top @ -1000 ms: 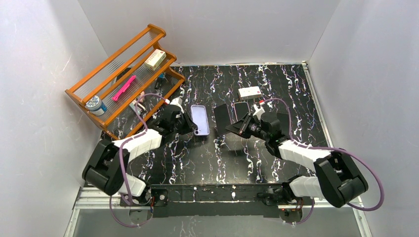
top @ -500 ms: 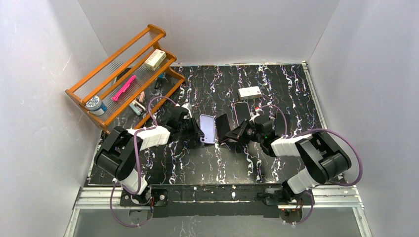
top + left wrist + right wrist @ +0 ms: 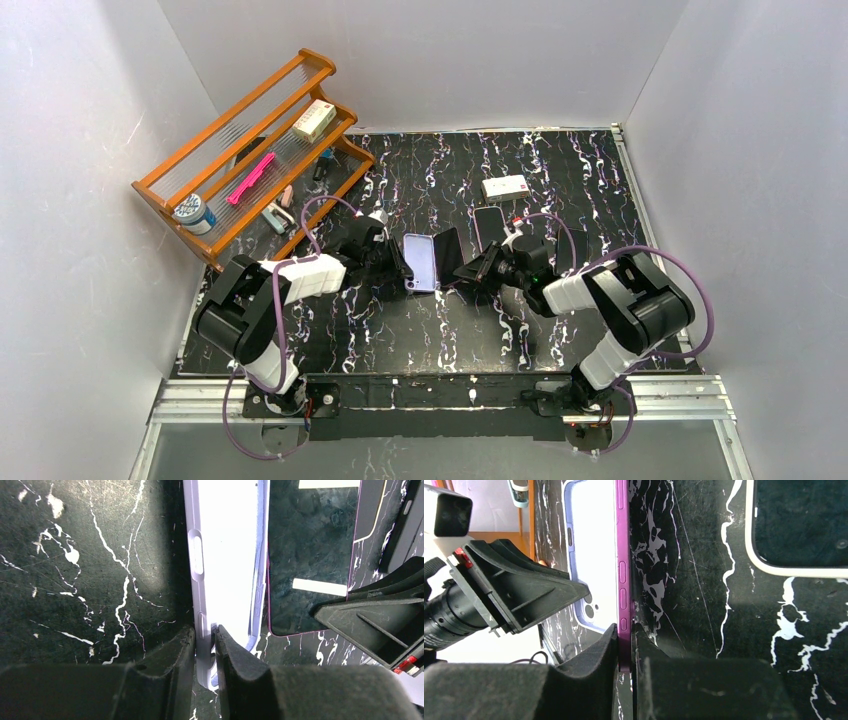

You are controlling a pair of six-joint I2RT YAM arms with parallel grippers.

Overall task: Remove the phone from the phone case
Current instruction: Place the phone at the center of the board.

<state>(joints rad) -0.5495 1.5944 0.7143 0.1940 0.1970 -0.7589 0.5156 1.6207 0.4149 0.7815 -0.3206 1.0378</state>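
Observation:
The lavender phone case (image 3: 421,262) lies at the table's middle, empty side up. My left gripper (image 3: 398,262) is shut on its left wall; the left wrist view shows the case (image 3: 227,555) pinched at the gripper (image 3: 205,645). The dark phone with a magenta rim (image 3: 447,253) is tilted on edge right beside the case, outside it. My right gripper (image 3: 470,270) is shut on it; the right wrist view shows the phone's rim (image 3: 623,555) pinched at the gripper (image 3: 625,645), with the case (image 3: 591,545) behind. The phone's screen also shows in the left wrist view (image 3: 312,555).
A second dark phone with a pale rim (image 3: 488,222) lies flat just behind my right gripper, and shows in the right wrist view (image 3: 799,525). A white box (image 3: 505,187) lies further back. A wooden rack (image 3: 250,150) with small items stands at the back left.
Both grippers have moved down. The case and the phone, apart a second ago, now stand close side by side.

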